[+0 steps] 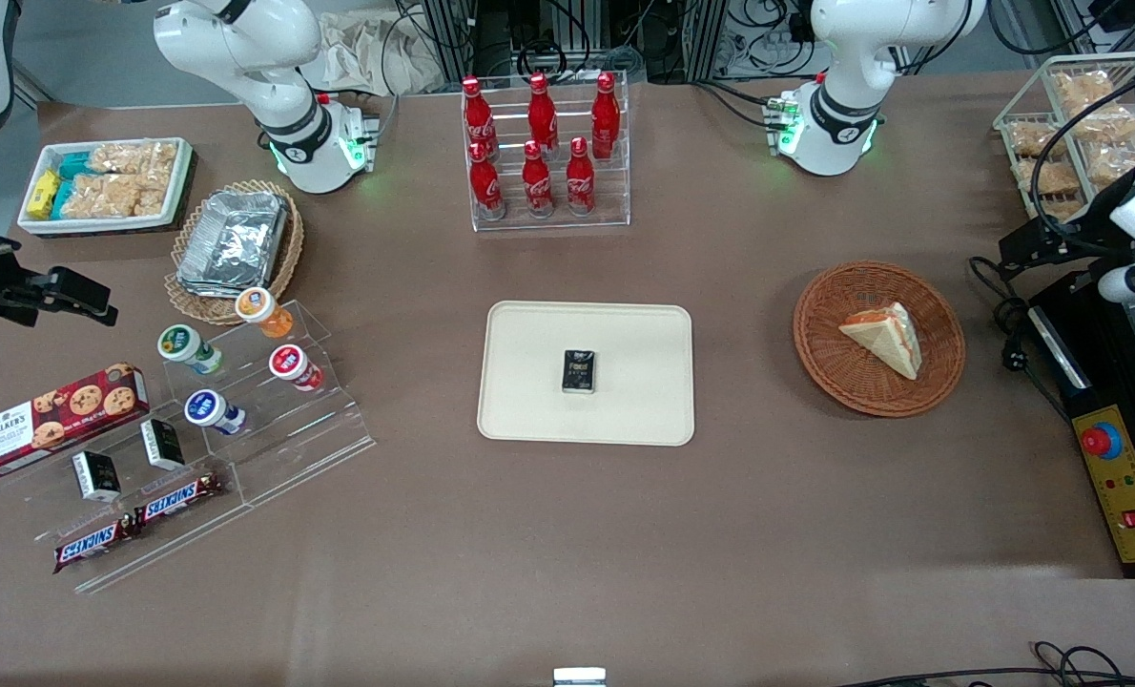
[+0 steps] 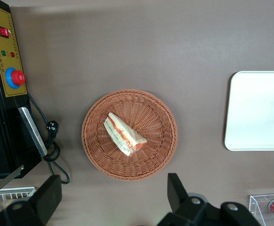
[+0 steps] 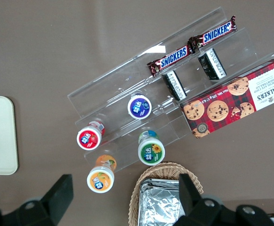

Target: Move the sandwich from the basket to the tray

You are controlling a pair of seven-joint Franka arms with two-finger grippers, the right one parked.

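The sandwich (image 1: 885,336) is a pale bread wedge with orange and green filling, lying in the round reddish-brown basket (image 1: 835,377); both also show in the left wrist view, the sandwich (image 2: 123,134) in the basket (image 2: 155,155). The beige tray (image 1: 529,401) lies mid-table, toward the parked arm's end from the basket, and its edge shows in the left wrist view (image 2: 249,117). The left gripper (image 1: 1030,246) hangs high over the table at the working arm's end, beside the basket. In the left wrist view it (image 2: 112,195) is wide open and empty, apart from the basket.
A small black packet (image 1: 578,371) lies on the tray. A rack of red cola bottles (image 1: 544,153) stands farther from the front camera. A black and yellow control box (image 1: 1116,477) with a cable (image 1: 1011,324) lies beside the basket. A wire rack of snacks (image 1: 1068,134) stands nearby.
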